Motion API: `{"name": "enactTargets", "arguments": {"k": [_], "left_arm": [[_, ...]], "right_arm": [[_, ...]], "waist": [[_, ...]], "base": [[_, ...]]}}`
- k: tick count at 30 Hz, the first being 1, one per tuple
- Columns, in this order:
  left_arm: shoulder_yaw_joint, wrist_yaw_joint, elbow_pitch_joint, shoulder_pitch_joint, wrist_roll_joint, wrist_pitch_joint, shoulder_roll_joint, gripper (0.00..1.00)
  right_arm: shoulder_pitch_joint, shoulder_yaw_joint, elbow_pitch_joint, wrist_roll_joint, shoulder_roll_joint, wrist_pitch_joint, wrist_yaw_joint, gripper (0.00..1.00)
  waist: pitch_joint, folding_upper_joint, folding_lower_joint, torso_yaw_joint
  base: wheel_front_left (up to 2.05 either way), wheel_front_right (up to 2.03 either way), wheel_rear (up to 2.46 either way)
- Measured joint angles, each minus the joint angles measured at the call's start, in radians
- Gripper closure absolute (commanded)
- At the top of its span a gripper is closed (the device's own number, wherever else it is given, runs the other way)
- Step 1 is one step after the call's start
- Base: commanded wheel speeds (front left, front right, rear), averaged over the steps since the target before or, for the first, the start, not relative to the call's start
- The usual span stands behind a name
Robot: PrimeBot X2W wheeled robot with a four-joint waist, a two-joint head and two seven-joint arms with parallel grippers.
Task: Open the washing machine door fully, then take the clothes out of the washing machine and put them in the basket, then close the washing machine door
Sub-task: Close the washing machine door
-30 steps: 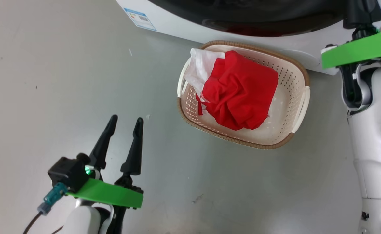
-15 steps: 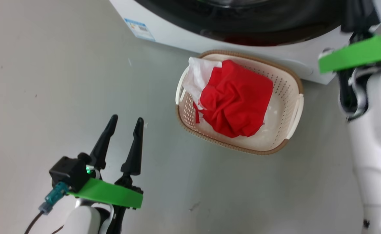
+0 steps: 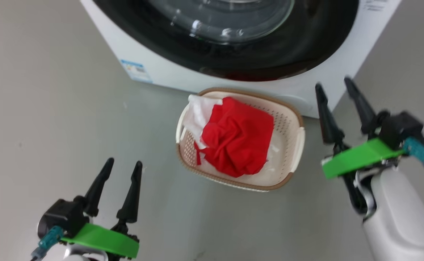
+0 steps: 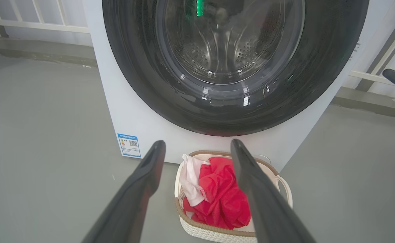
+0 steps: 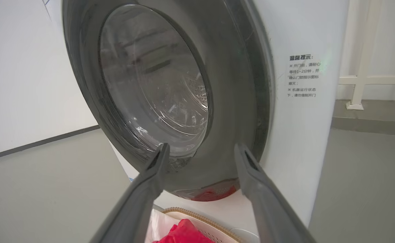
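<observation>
Left tool: two long dark fingers spread wide, nothing held, above the grey floor, well apart from the basket.
Right tool: fingers spread apart, empty, near the machine's front corner.
Basket: small cream perforated plastic basket with brown woven-look rim, on the floor between both tools, close against the machine's base.
Clothes: crumpled bright red fabric with a white part, lying inside the basket.
Washing machine: big white front-loading box, small blue label low on its front.
Door: round, glossy black rim around a clear glass bowl, shut flush.
</observation>
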Motion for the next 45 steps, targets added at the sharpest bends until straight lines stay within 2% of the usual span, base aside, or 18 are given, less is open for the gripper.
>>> {"name": "enactTargets", "arguments": {"k": [18, 34, 45], "left_arm": [[0.029, 0.0, 0.0, 0.107, -0.001, 0.0, 0.063, 0.0], [0.06, 0.0, -0.014, 0.183, 0.0, 0.0, 0.071, 0.0], [0.077, -0.006, -0.04, 0.239, 0.018, 0.0, 0.066, 0.0]], "right_arm": [[0.325, -0.016, -0.07, 0.025, 0.012, 0.0, 0.0, 0.0], [0.488, -0.072, -0.124, 0.03, 0.021, 0.0, 0.0, 0.0], [0.571, -0.111, -0.156, 0.033, 0.025, 0.0, 0.0, 0.0]], "waist": [[-0.135, 0.0, 0.0, -0.142], [-0.194, 0.0, 0.0, -0.222], [-0.219, 0.0, 0.0, -0.242]], "base": [[0.0, 0.0, 0.0], [0.0, 0.0, 0.0], [0.0, 0.0, 0.0]]}}
